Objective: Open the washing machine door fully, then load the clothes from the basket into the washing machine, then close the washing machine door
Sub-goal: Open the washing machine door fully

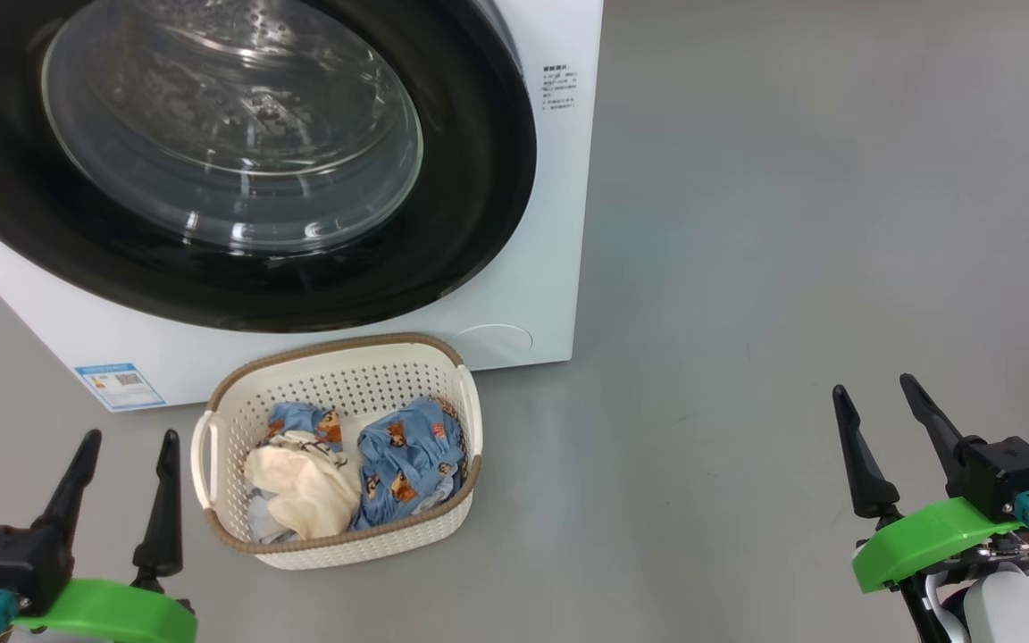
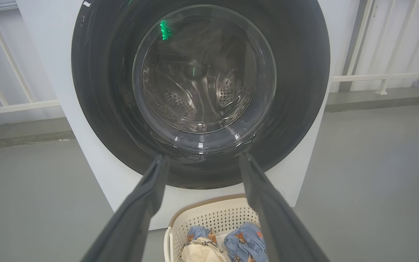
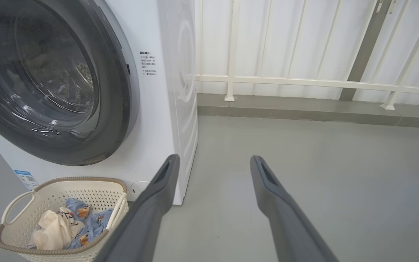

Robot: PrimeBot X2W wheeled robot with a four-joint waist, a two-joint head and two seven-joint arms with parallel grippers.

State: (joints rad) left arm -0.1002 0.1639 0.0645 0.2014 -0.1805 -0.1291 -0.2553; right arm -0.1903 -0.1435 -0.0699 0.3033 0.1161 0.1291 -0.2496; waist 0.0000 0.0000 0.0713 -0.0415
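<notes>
Partly out of frame, washing machine door [image 1: 229, 152] — left gripper [image 1: 132, 436] and right gripper [image 1: 874, 385] fingers apart, empty.

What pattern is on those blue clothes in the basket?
Orange-brown bear prints on the clothes, clearest in the head view.

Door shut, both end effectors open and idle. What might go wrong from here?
1. The washing machine door has a smooth glossy rim, so a pull on it may slip.
2. The basket sits close under the door; a low reach might knock it.
3. The clothes lie bunched together, with the cream piece against the blue ones. One grab may lift several and drop one on the floor.
</notes>
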